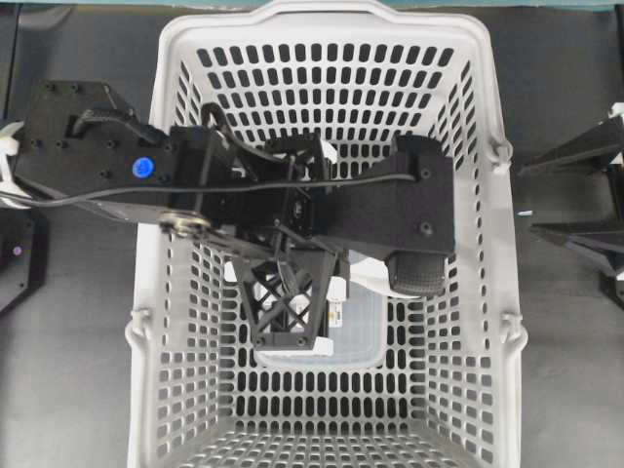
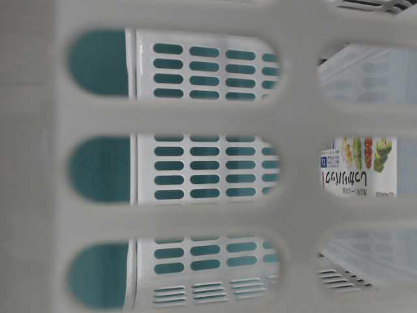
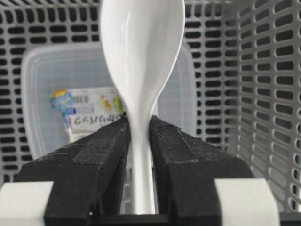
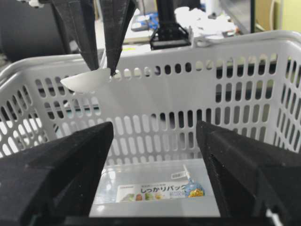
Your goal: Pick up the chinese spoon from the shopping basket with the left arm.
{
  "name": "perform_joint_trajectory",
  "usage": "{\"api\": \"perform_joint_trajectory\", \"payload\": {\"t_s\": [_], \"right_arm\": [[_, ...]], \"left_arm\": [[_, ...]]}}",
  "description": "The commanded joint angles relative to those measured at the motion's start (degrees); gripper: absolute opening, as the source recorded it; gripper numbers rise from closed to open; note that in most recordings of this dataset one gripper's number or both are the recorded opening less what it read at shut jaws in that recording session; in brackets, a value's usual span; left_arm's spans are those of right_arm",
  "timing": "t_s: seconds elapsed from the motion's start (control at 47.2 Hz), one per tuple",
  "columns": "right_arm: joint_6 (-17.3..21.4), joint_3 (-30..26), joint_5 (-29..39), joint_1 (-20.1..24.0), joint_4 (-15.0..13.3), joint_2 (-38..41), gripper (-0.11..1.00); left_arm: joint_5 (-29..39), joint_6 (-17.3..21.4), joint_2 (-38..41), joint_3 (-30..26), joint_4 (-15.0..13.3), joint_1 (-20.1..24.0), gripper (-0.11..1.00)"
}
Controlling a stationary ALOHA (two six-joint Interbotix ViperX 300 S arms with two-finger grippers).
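The basket (image 1: 487, 195) sat on the desk (image 1: 565, 88), enclosing the left hand (image 3: 139, 136) on all sides. A lidded container (image 3: 42, 94) lay on the basket floor, below and beyond the hand. The left hand was clenched on the spoon (image 3: 141, 52), its pads pinching the handle, the bowl projecting ahead of the fingertips. In the right wrist view the spoon hung clear of the floor, near rim height. The right hand (image 4: 155, 174) stood released, jaws wide, outside the basket. Judgement: the grasp is made and the lift is under way; the next move calls for raising straight up, clear of the rim, without loosening the pinch on the glossy handle.
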Motion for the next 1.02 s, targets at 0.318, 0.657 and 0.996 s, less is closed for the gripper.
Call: {"api": "perform_joint_trajectory", "payload": {"t_s": [0.318, 0.657, 0.996], "right_arm": [[0.09, -0.62, -0.53, 0.09, 0.18, 0.26, 0.69], [0.09, -0.62, -0.53, 0.09, 0.18, 0.35, 0.69], [0.09, -0.53, -0.62, 0.09, 0.18, 0.70, 0.69]], "left_arm": [[-0.35, 0.00, -1.32, 0.26, 0.18, 0.00, 0.14], [-0.53, 0.00, -1.14, 0.26, 0.18, -0.09, 0.14], [-0.53, 0.18, -0.97, 0.18, 0.18, 0.00, 0.14]]}}
